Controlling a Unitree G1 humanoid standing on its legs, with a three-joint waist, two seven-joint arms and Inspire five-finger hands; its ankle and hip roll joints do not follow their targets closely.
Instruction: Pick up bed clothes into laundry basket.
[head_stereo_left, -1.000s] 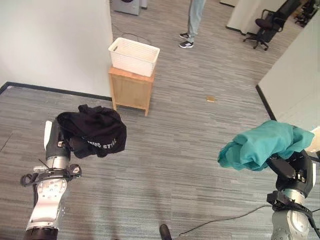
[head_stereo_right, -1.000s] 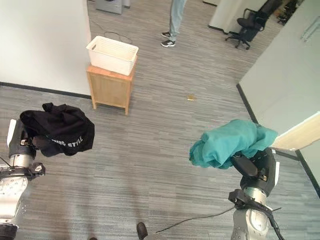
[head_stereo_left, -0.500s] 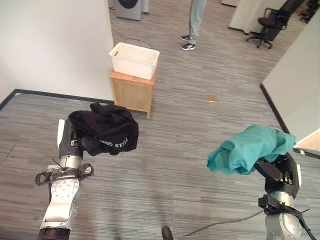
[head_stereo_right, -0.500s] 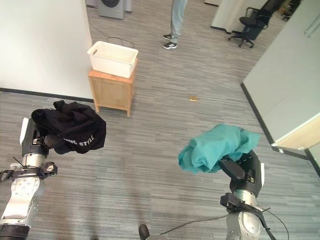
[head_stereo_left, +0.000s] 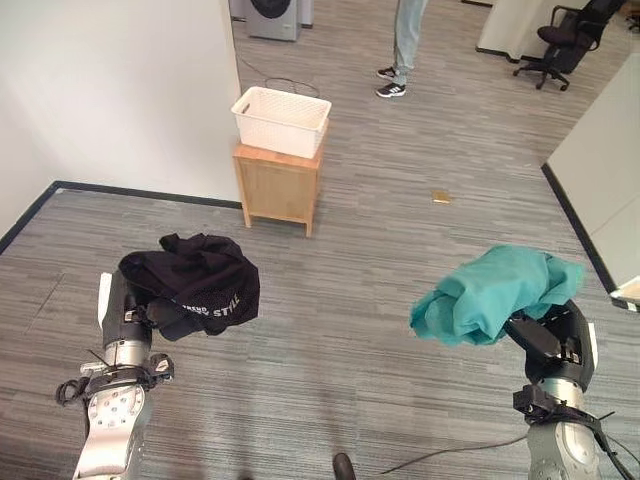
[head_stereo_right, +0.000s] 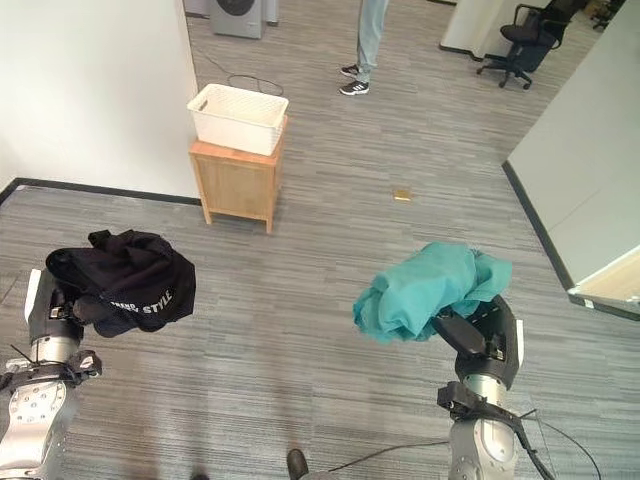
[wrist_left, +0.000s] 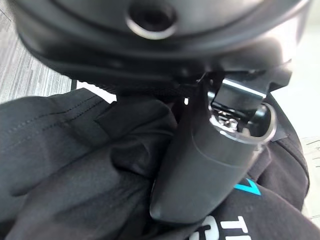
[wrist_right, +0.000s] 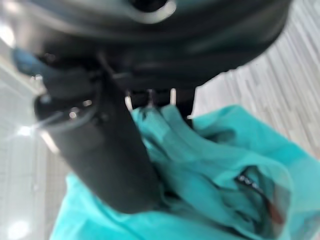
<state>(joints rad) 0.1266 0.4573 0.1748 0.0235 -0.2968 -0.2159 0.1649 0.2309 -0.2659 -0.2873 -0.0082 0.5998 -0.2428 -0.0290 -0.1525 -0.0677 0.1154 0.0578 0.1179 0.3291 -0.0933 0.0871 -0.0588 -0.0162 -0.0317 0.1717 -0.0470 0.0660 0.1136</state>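
Above a grey striped floor (head_stereo_left: 340, 300), the left hand (head_stereo_left: 125, 318) is closed around a bunched black garment (head_stereo_left: 195, 290), its thumb (wrist_left: 200, 165) pressed into the cloth, while the right hand (head_stereo_right: 487, 335) grips a crumpled teal garment (head_stereo_right: 425, 290) held up at the other side. Well ahead, a white laundry basket (head_stereo_left: 280, 120) sits atop a small wooden cabinet (head_stereo_left: 280, 188) beside a white wall (head_stereo_left: 120, 90). A person's legs (head_stereo_left: 405, 45) stand beyond it.
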